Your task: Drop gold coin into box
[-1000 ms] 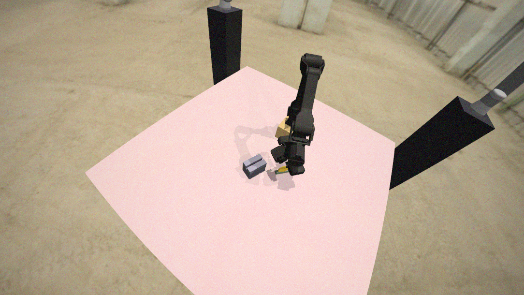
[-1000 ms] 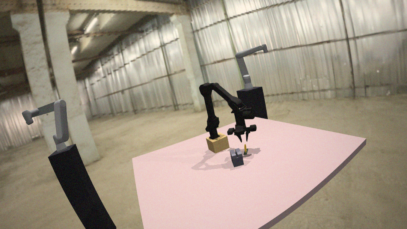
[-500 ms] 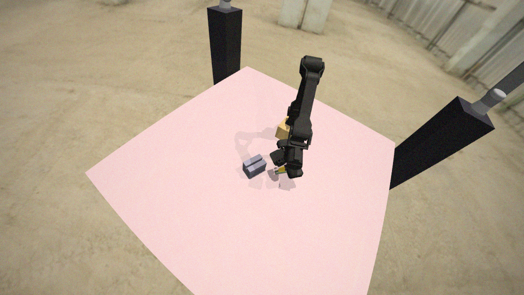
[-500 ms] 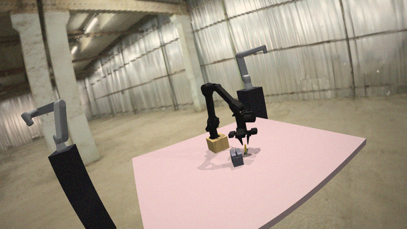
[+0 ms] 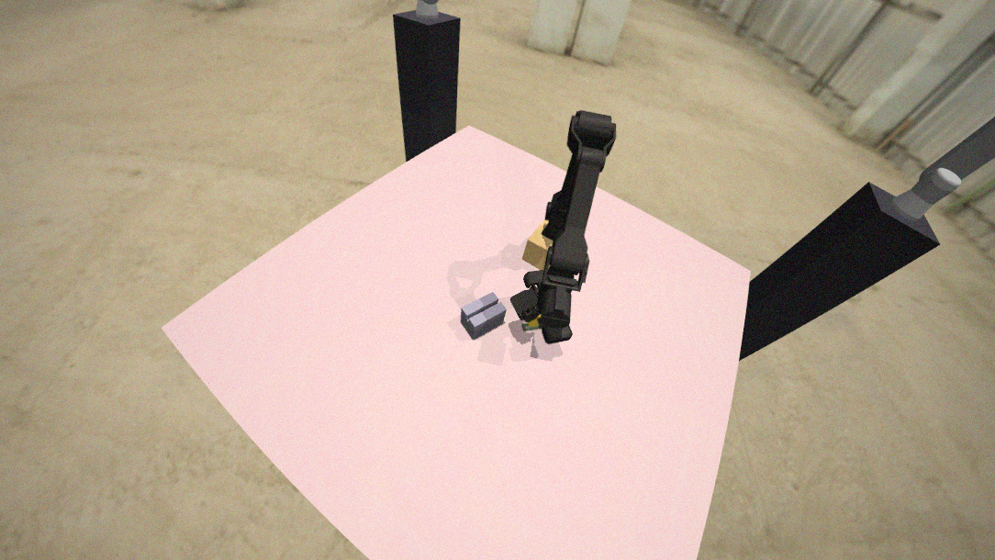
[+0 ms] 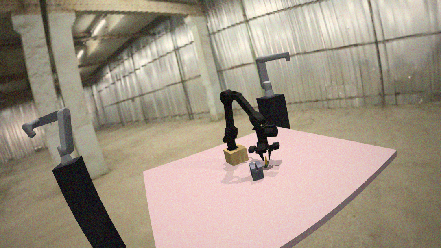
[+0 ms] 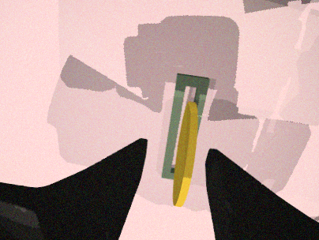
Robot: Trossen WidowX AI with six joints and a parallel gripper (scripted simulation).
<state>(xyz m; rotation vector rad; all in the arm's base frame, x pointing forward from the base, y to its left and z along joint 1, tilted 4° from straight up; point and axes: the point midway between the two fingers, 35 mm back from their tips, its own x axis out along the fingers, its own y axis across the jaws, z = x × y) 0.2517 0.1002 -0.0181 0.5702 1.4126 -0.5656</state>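
Black parallel-jaw gripper (image 7: 174, 157) poised above the thin gold coin (image 7: 185, 152), its jaws parted and holding nothing.

The coin stands on its edge in the shallow dark-green holder (image 7: 173, 127) on the pale pink table top (image 5: 389, 418). In the wrist view the two black fingers flank the coin's near end without touching it. The closed grey box with a slotted lid (image 5: 482, 314) sits just beside the holder, apart from it.

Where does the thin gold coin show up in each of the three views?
Top: thin gold coin, a sliver under the black pincer, right of the closed grey box.
Exterior: upright, right of the box.
Wrist: centre, between open fingers.
Shared landmark: grey box.
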